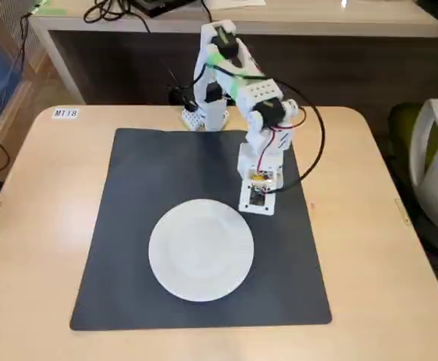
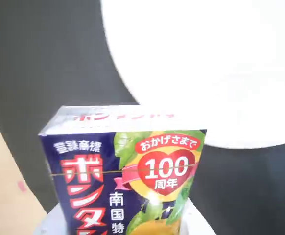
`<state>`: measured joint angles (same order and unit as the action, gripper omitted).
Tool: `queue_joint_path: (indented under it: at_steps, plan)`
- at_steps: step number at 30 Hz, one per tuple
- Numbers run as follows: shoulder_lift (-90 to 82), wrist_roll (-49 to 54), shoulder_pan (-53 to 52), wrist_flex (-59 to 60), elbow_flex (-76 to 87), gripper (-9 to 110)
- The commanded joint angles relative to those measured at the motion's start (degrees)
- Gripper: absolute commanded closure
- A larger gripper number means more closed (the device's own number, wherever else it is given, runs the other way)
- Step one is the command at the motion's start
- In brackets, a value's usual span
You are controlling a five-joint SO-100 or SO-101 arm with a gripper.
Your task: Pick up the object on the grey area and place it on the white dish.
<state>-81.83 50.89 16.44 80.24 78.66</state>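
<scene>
The candy packet (image 2: 128,181) fills the lower wrist view: dark blue with red lettering, green leaves, orange fruit and a red heart reading 100. It stands between my white fingers (image 2: 52,226), lifted above the grey mat (image 2: 49,58). In the fixed view my gripper (image 1: 255,200) points down over the mat (image 1: 159,173), just off the upper right rim of the white dish (image 1: 201,248), and hides most of the packet. The dish is bare. In the wrist view its rim (image 2: 132,93) lies just beyond the packet.
The arm's base (image 1: 204,116) stands at the table's far edge behind the mat. Bare tan tabletop (image 1: 46,195) surrounds the mat. A chair (image 1: 437,165) stands at the right, and a desk with cables (image 1: 114,11) lies behind.
</scene>
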Motion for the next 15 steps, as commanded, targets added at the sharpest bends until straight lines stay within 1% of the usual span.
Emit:
queue_joint_path:
  at_steps: [1,6,10,15]
  plan:
    - [-0.4,-3.0,-5.0,-1.1,-6.9,87]
    - [5.9,-8.2,-9.6,-0.5,-14.4,85]
    - [11.4,-11.2,-11.5,0.8,-20.0,85]
    - [21.8,-13.5,-13.3,7.7,-34.7,84]
